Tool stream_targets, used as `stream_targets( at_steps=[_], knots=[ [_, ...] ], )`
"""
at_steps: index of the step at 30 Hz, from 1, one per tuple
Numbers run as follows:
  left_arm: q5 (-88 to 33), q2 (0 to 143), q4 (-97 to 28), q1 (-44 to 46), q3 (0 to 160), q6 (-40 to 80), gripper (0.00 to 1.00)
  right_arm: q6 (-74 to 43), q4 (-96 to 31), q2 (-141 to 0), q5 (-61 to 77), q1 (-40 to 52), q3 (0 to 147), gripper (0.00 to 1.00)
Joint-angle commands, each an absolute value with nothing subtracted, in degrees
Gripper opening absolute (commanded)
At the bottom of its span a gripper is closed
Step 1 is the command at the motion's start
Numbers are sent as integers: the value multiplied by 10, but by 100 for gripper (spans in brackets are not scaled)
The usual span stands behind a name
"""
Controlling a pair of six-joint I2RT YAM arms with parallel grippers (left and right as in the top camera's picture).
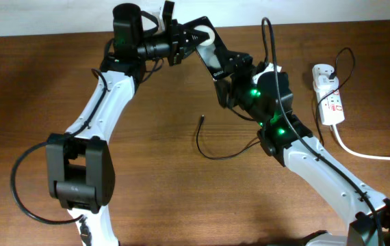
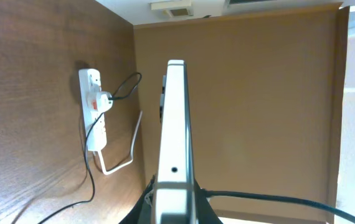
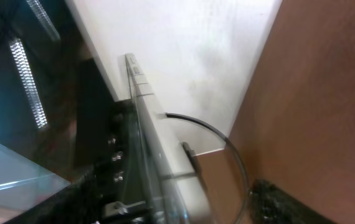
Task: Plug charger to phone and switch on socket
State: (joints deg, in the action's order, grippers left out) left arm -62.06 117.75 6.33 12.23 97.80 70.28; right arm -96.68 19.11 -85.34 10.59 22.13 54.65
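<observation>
The black glossy phone (image 1: 215, 55) is held in the air above the back of the table, between both arms. My left gripper (image 1: 185, 37) is shut on its far end; in the left wrist view the phone's (image 2: 175, 124) pale edge runs up from the jaws (image 2: 174, 208). My right gripper (image 1: 232, 78) is open around its near end; the right wrist view shows the phone's edge (image 3: 146, 118) in the jaws (image 3: 165, 211). The charger's connector tip (image 1: 202, 118) lies free on the table, below the phone. The white socket (image 1: 329, 96) lies at the right, also seen in the left wrist view (image 2: 94, 112).
The thin black charger cable (image 1: 215, 156) loops across the table under my right arm and up to a white plug (image 1: 323, 72) in the socket. The socket's thick white cord (image 1: 366, 154) runs off to the right. A wall stands behind the table.
</observation>
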Motion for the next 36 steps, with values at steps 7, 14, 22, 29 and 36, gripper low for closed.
stream_targets(
  at_steps=[7,14,22,29,36],
  knots=[
    [-786,1176,62,-25,983,599,0,-696,-90,-849,109,191,550,99],
    [-817,1176,-32,-58,983,500,0,-451,-236,-849,120,168,550,99],
    [-869,1176,-102,-131,983,455,0,-344,-347,-849,173,169,616,64],
    [-873,1176,-102,-131,983,455,0,-343,-439,-968,126,246,791,46],
    [-873,1176,-102,-131,983,455,0,-349,-377,-1131,126,268,846,35]
  ],
)
